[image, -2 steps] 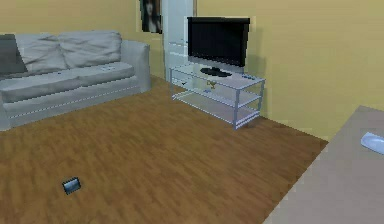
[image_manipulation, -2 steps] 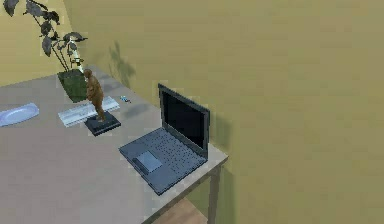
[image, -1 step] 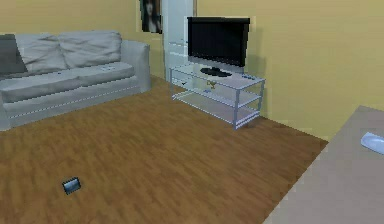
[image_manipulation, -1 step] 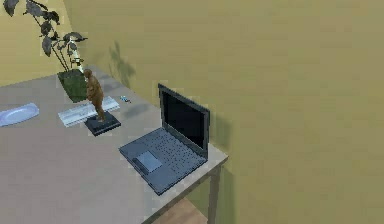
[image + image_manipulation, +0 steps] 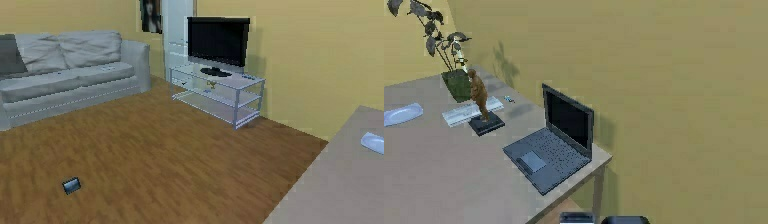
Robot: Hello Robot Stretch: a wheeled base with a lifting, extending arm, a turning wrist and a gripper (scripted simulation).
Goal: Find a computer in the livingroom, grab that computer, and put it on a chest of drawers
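A dark grey laptop (image 5: 556, 140) stands with its lid up near the right end of a pale table (image 5: 444, 165) in the arm side view. Its screen faces the view's left and its keyboard lies flat on the tabletop. The same table's corner (image 5: 340, 175) shows at the forward view's lower right.
On the table left of the laptop are a brown statuette (image 5: 480, 102), a flat white item (image 5: 458, 114), a potted plant (image 5: 446, 50) and a pale object (image 5: 402, 114). The forward view has a grey sofa (image 5: 70, 70), a TV (image 5: 218, 42) on a white stand (image 5: 220, 92), and a small dark thing (image 5: 72, 185) on the wood floor.
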